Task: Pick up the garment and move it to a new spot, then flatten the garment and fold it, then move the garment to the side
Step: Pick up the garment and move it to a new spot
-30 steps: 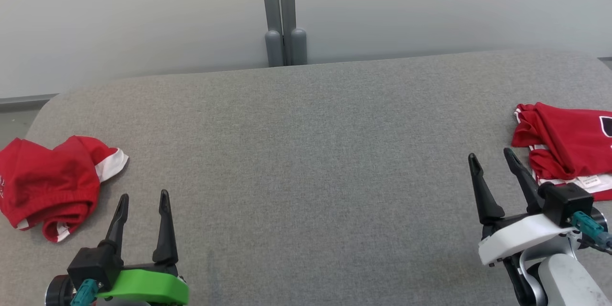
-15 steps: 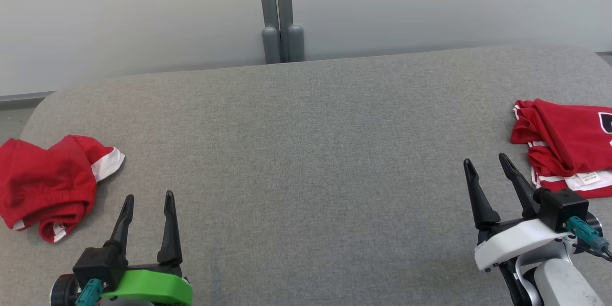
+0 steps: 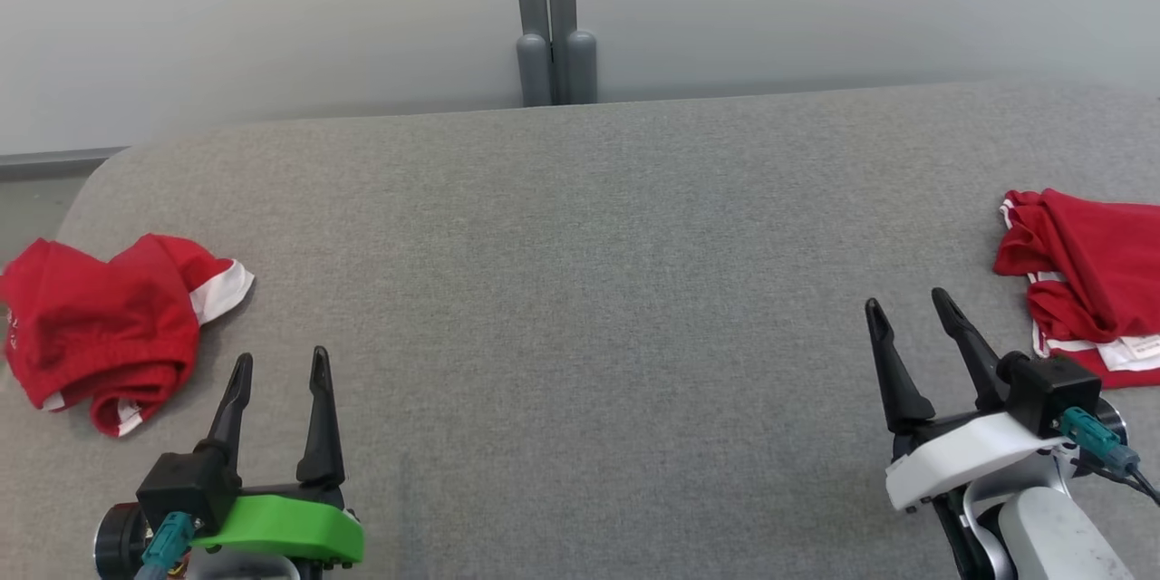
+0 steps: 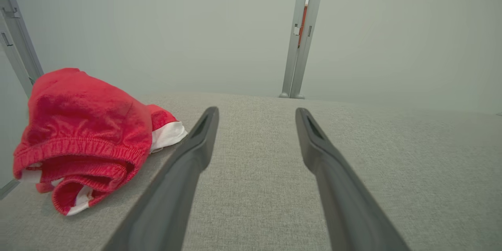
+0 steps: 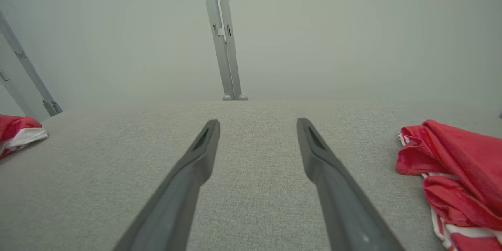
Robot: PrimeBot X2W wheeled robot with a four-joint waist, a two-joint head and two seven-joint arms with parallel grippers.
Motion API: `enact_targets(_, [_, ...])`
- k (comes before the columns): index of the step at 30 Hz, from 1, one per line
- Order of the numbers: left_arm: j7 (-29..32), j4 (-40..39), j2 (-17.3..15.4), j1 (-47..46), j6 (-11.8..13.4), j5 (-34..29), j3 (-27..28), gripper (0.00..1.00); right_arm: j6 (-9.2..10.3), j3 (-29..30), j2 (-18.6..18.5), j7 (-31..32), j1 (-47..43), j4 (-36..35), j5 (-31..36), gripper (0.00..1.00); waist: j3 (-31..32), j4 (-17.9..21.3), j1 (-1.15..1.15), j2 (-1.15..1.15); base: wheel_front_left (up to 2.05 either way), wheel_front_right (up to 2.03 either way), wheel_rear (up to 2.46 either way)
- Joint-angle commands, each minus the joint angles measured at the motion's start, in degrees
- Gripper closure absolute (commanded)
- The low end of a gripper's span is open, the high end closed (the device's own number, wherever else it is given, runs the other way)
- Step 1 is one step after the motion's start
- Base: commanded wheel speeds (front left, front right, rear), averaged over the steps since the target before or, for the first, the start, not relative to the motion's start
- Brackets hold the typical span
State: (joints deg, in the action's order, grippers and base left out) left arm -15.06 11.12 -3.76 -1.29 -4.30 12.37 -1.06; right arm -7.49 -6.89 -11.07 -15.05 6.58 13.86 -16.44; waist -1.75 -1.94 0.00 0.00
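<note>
Red bunched garment [image 3: 109,326] runs crosswise; left pincer [image 3: 281,357] and right pincer [image 3: 905,298] both gape.

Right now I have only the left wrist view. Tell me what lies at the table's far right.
Observer: A second red garment lies there, crumpled, with white trim, partly cut off by the head view's edge.
Operator: Report the right tool.
Observer: The right tool is open and points over bare grey table. It is not touching that garment, which lies just to its right.
Operator: Check that garment for markings.
Observer: A white label shows at its near edge. The print is too small to read.
</note>
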Motion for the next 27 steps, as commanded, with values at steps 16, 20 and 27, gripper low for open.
enact_targets(16, [-0.1, 0.0, 0.2, -0.7, 0.8, -0.4, 2.8, 0.0, -0.01, -2.9, 0.9, -0.2, 2.0, 1.5, -0.8, 0.0, -0.9, -16.0, 0.0, 0.0, 0.0, 0.0, 0.0])
enact_targets(20, [-0.1, 0.8, 0.3, -0.2, 0.9, 0.3, 3.3, 0.0, -0.01, -3.8, 0.8, -0.2, 2.1, 1.6, -0.9, 0.0, -1.0, -18.7, 0.0, 0.0, 0.0, 0.0, 0.0])
enact_targets(27, [-0.1, 1.6, 0.4, -0.8, 1.2, 0.6, 3.6, 0.0, -0.01, -4.4, 0.5, -0.2, 2.8, 1.8, -0.8, 0.0, -1.2, -20.6, 0.0, 0.0, 0.0, 0.0, 0.0])
